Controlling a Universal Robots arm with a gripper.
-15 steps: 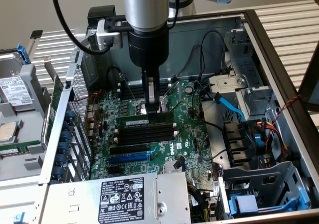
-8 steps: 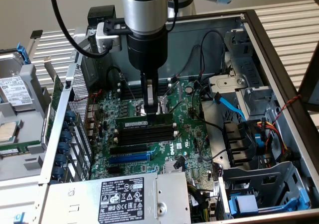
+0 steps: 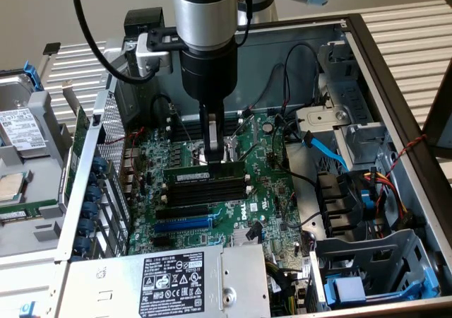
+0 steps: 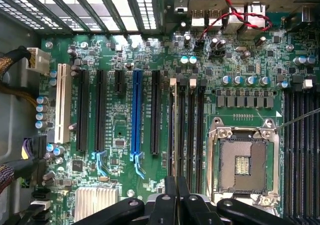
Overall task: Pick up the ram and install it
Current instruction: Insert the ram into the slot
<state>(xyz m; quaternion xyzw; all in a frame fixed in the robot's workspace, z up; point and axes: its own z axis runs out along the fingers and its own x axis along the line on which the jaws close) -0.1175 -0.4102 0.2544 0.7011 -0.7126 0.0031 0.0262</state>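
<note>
While the gripper (image 3: 212, 160) pinches the ram (image 3: 201, 171) between nearly closed fingers (image 3: 214, 138), the stick lying just under their tips and over the black memory slots (image 3: 209, 189) beneath, installation seems in hand, calling for square alignment with one slot and even downward pressure.

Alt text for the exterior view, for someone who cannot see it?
A robot arm's gripper reaches down into an open computer case, shut on the ram, a green stick held lengthwise at the black memory slots on the motherboard.
</note>
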